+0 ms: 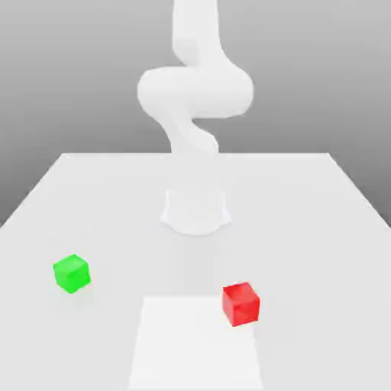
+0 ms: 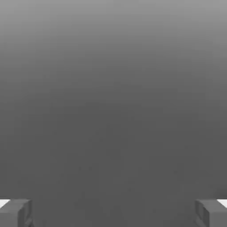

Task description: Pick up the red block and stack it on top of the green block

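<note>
The flat white table (image 1: 321,229) beneath me is smooth and matte, running back to a straight far edge, and behind it the room is a plain grey backdrop that shades from lighter above to darker near the table line. A brighter white rectangular patch (image 1: 195,344) lies on the surface at the near edge, in the middle of the exterior view. My white arm (image 1: 195,92) rises from its round base (image 1: 195,212) near the table's centre, bends in a thick elbow and goes up out of the top of the exterior view. My claw (image 2: 113,213) is spread wide with nothing between the two grey fingertips (image 2: 17,213), which stand far apart at opposite corners of the hand view, and ahead of them I see only even grey. The small glossy bright red cube (image 1: 241,304) rests on the table toward the exterior view's right, its corner just overlapping the bright patch's right edge. The small glossy bright green cube (image 1: 72,273) of the same size sits well apart from it, toward the exterior view's left and a little farther back. Open table lies between the two cubes, and each stands alone and upright on the surface.
</note>
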